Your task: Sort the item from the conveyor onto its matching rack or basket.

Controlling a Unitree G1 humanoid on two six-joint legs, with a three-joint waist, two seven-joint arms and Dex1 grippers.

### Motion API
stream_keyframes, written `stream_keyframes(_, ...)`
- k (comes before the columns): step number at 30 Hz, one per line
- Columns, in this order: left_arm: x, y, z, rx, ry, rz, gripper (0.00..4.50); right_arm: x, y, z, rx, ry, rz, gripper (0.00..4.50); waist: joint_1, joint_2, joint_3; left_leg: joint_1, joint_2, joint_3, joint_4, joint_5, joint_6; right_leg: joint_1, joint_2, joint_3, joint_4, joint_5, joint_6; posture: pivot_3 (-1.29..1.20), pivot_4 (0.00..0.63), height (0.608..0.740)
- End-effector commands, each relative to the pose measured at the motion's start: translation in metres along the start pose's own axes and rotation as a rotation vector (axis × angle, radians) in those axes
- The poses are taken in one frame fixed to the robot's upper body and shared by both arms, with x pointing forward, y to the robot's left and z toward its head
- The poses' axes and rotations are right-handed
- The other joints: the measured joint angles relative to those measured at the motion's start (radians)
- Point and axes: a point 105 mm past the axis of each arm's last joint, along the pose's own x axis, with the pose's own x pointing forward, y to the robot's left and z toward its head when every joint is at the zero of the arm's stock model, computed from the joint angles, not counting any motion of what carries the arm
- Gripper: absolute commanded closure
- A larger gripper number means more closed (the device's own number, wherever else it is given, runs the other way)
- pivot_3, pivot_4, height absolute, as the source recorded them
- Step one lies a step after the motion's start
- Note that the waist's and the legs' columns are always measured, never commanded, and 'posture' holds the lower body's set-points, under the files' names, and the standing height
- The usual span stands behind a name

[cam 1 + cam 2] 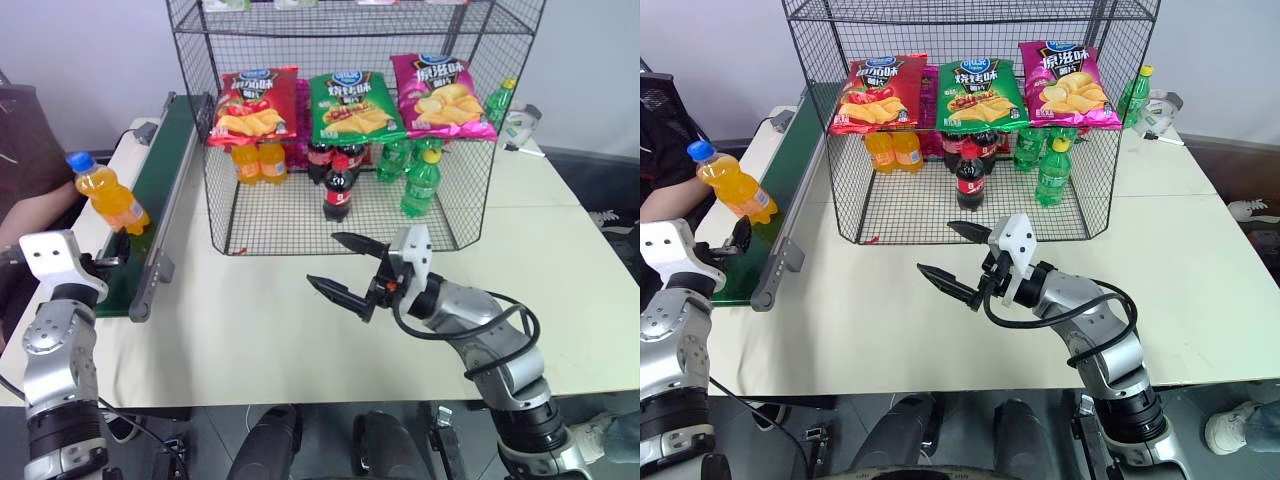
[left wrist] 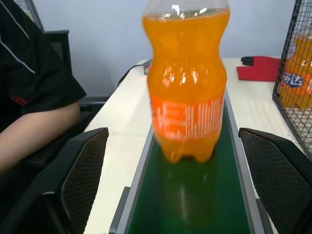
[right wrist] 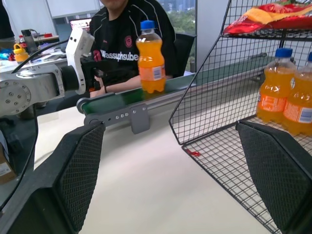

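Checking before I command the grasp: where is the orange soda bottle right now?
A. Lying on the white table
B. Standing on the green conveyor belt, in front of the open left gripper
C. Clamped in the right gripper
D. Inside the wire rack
B: the orange soda bottle stands upright on the conveyor, with the left gripper open short of it and not touching it.

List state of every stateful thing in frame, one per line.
Small clear orange soda bottle with blue cap: upright on belt, capped, not gripped.
Long dark-green conveyor belt: carrying that bottle only.
Black wire-mesh rack: stocked; orange, cola, green bottles standing inside.
Left gripper: fingers open, short of bottle.
Right gripper: fingers open, empty.
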Motion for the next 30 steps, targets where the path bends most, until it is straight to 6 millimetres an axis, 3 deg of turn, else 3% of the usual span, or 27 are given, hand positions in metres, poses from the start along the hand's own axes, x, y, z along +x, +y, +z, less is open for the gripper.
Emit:
stream_keyframes(1, 0.002, 0.006, 0.025, -0.018, -0.097, -0.005, 0.02, 0.001, 0.008, 0.012, -0.031, -0.053, 0.027, 0.00, 0.000, 0.000, 0.000, 0.000, 0.000, 0.000, 0.000, 0.000, 0.000, 0.000, 0.000, 0.000, 0.000, 0.000, 0.000, 0.00, 0.150, 0.740)
stream_keyframes(15, 0.003, 0.005, 0.038, -0.035, -0.122, -0.041, 0.02, 0.003, 0.011, 0.010, -0.015, -0.059, 0.044, 0.00, 0.000, 0.000, 0.000, 0.000, 0.000, 0.000, 0.000, 0.000, 0.000, 0.000, 0.000, 0.000, 0.000, 0.000, 0.000, 0.00, 0.150, 0.740)
stream_keyframes(18, 0.003, 0.006, 0.038, -0.031, -0.118, -0.034, 0.87, 0.004, 0.012, 0.011, -0.015, -0.060, 0.043, 0.00, 0.000, 0.000, 0.000, 0.000, 0.000, 0.000, 0.000, 0.000, 0.000, 0.000, 0.000, 0.000, 0.000, 0.000, 0.000, 0.00, 0.150, 0.740)
stream_keyframes(20, 0.004, 0.005, 0.038, -0.032, -0.110, -0.033, 1.75, 0.004, 0.012, 0.011, -0.014, -0.061, 0.043, 0.00, 0.001, 0.000, 0.000, 0.000, 0.000, 0.000, 0.000, 0.000, 0.000, 0.000, 0.000, 0.000, 0.000, 0.000, 0.000, 0.00, 0.150, 0.740)
stream_keyframes(26, 0.000, -0.006, 0.056, -0.045, -0.166, -0.086, 1.75, 0.004, 0.012, 0.012, -0.010, -0.060, 0.045, 0.00, 0.001, 0.000, 0.000, 0.000, 0.000, 0.000, 0.000, 0.000, 0.000, 0.000, 0.000, 0.000, 0.000, 0.000, 0.000, 0.00, 0.150, 0.740)
stream_keyframes(30, 0.001, -0.022, 0.083, -0.059, -0.233, -0.166, 1.75, 0.004, 0.012, 0.013, -0.010, -0.059, 0.049, 0.00, 0.000, 0.000, 0.000, 0.000, 0.000, 0.000, 0.000, 0.000, 0.000, 0.000, 0.000, 0.000, 0.000, 0.000, 0.000, 0.00, 0.150, 0.740)
